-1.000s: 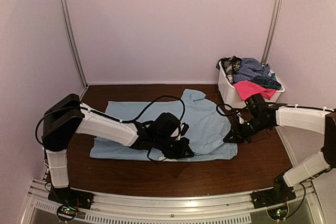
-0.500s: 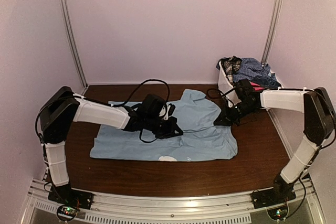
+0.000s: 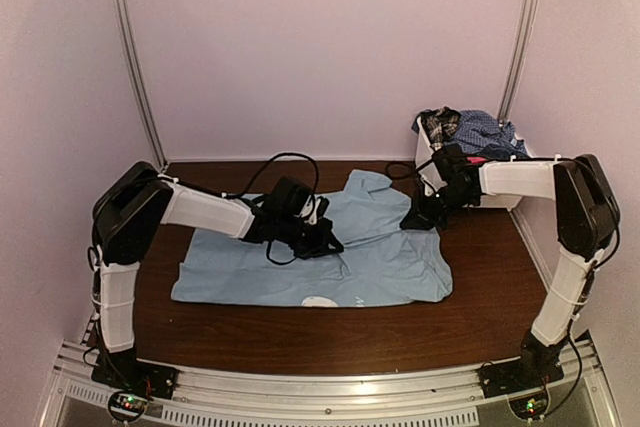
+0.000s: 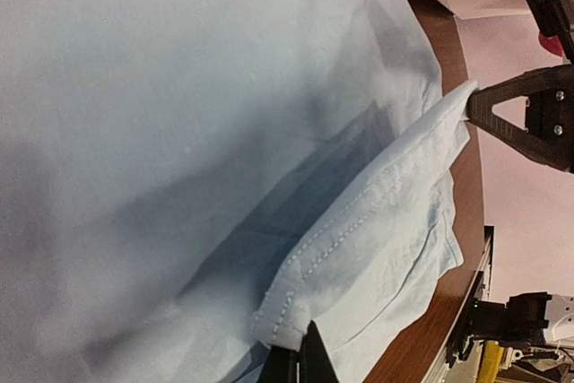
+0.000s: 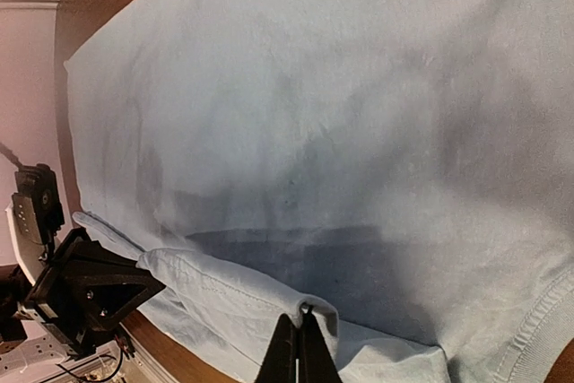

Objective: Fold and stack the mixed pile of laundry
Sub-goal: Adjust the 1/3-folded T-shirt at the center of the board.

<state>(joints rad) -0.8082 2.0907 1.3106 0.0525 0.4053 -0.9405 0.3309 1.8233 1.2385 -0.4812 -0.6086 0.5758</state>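
The light blue T-shirt [image 3: 385,247] lies spread on the dark wood table [image 3: 480,297]. My left gripper [image 3: 326,244] is shut on a stitched hem of the T-shirt [image 4: 359,248], its fingertips [image 4: 301,358] pinching a fold. My right gripper [image 3: 411,222] is shut on the same hem further along [image 5: 300,318]. The hem strip stretches between both grippers, lifted over the shirt's body [image 5: 341,105]. The rest of the pile sits in the basket: blue check shirt [image 3: 478,132], plaid piece [image 3: 438,124], dark navy piece [image 3: 508,150], a sliver of pink [image 3: 488,159].
The white plastic basket [image 3: 431,169] stands at the back right corner, just behind my right arm. Black cables loop above the left wrist [image 3: 285,162]. The table's near edge has a metal rail [image 3: 330,387]. Walls close in on three sides.
Both grippers have moved away from the near edge toward the back of the table, carrying the held hem over the shirt. The right gripper has come closer to the basket.
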